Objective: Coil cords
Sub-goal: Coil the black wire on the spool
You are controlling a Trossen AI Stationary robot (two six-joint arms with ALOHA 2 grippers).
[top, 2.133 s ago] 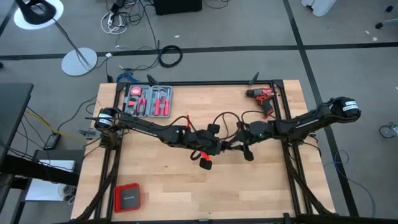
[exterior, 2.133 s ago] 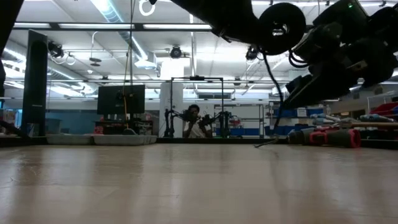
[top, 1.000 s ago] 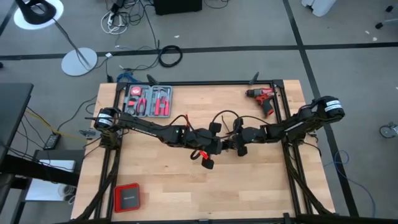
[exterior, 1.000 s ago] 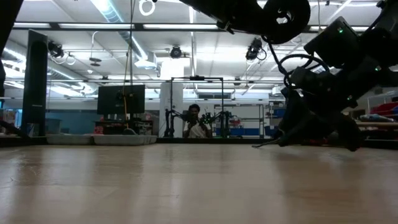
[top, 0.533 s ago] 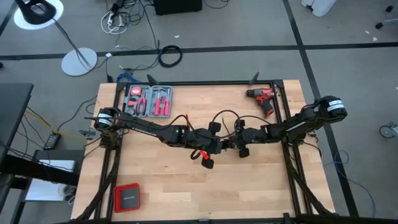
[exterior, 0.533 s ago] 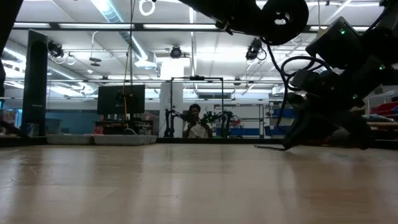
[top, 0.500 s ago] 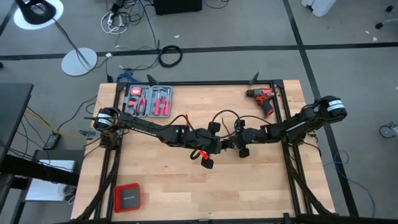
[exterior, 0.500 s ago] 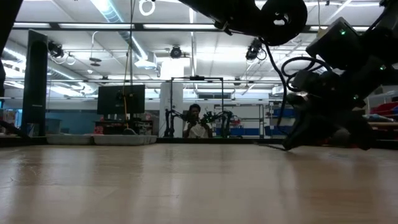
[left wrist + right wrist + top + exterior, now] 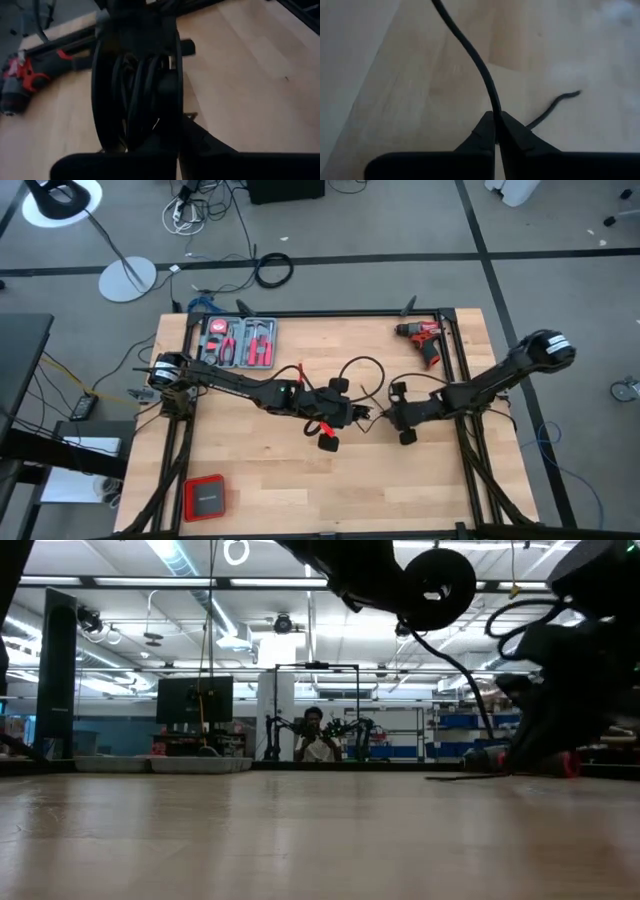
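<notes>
The thin black cord (image 9: 470, 55) runs above the middle of the bench (image 9: 270, 480), looped in several turns around the left gripper (image 9: 345, 412), whose fingers are together. From there the cord stretches to the right gripper (image 9: 385, 418), whose fingers (image 9: 512, 132) are clamped on it just above the wood. A red drill (image 9: 422, 335) lies well apart, near the far right corner.

Close before the lens, the left claw (image 9: 150, 145) is shut, with black cord (image 9: 137, 95) wound around it in several upright loops. Beneath lies the pale wooden surface (image 9: 250, 80). A red drill (image 9: 22, 82) lies on its side near the surface's edge, well apart from the cord.
</notes>
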